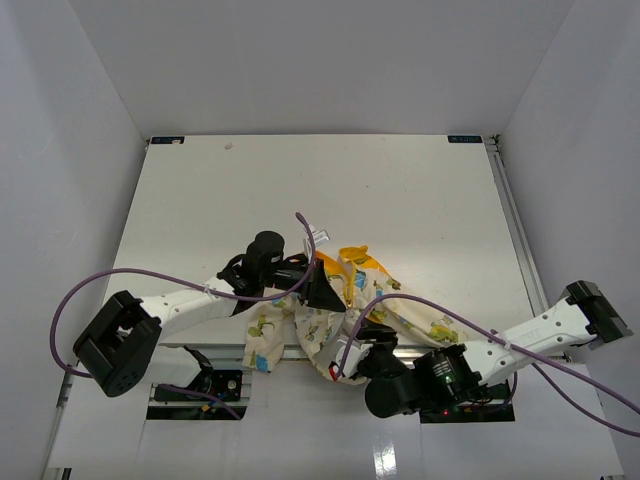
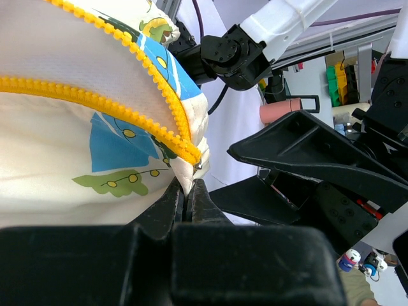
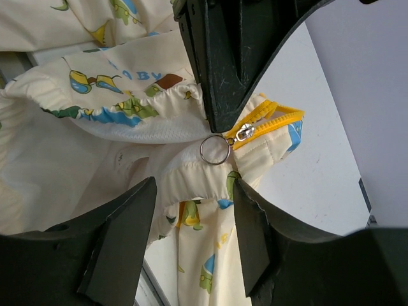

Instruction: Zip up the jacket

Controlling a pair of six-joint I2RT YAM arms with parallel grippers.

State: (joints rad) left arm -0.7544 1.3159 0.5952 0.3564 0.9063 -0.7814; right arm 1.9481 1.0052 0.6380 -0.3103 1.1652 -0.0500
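jacket pinched in left hand; right hand partly open near zipper pull.

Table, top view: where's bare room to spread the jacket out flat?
The whole far half of the table is bare, from the jacket back to the rear wall, plus a strip between jacket and right rail. Crowded: the near edge, where the left arm, right arm and bunched jacket meet.

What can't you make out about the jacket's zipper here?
Right wrist: whether both zipper halves sit in the slider; the left pincer covers the join.
Top view: slider, too small, under the arms.
Left wrist: most of the jacket, cut off by the frame.
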